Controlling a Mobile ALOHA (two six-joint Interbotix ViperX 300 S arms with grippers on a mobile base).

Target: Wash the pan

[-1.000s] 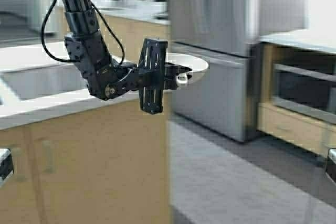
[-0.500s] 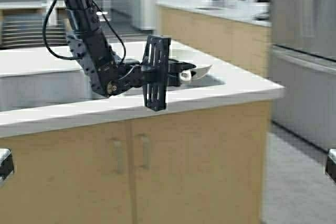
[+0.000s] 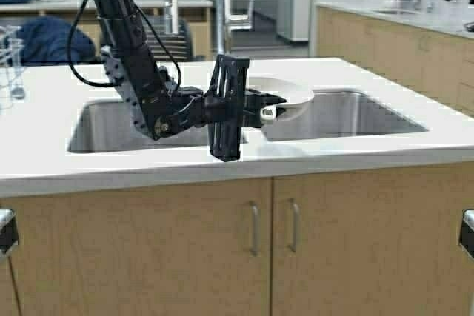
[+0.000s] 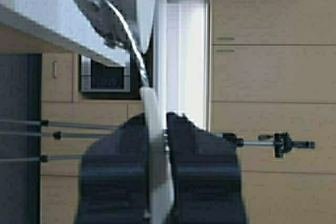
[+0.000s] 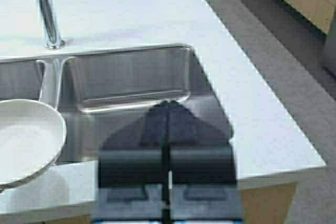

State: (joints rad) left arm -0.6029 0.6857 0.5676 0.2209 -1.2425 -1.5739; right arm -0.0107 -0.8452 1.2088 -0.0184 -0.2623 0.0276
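Note:
My left gripper [image 3: 264,106] is shut on the short white handle of the pan [image 3: 287,92]. It holds the off-white pan level in the air above the divider of a double steel sink [image 3: 348,115]. In the left wrist view the fingers [image 4: 197,150] clamp the handle [image 4: 157,171] edge-on. The pan's round inside shows in the right wrist view [image 5: 26,140], over the counter edge and the sink. My right gripper [image 5: 167,104] is shut and empty, hovering over the near edge of the right basin [image 5: 131,80]; it does not show in the high view.
A tall chrome faucet [image 3: 222,5] stands behind the sink and also shows in the right wrist view [image 5: 44,9]. The white countertop [image 3: 385,155] sits on wooden cabinet doors [image 3: 222,249]. A wire rack [image 3: 9,57] stands at the far left. Another counter [image 3: 392,35] runs along the right.
The robot has moved: the view swung from the fridge and counter corner to face the sink squarely. The left gripper keeps its hold on the pan.

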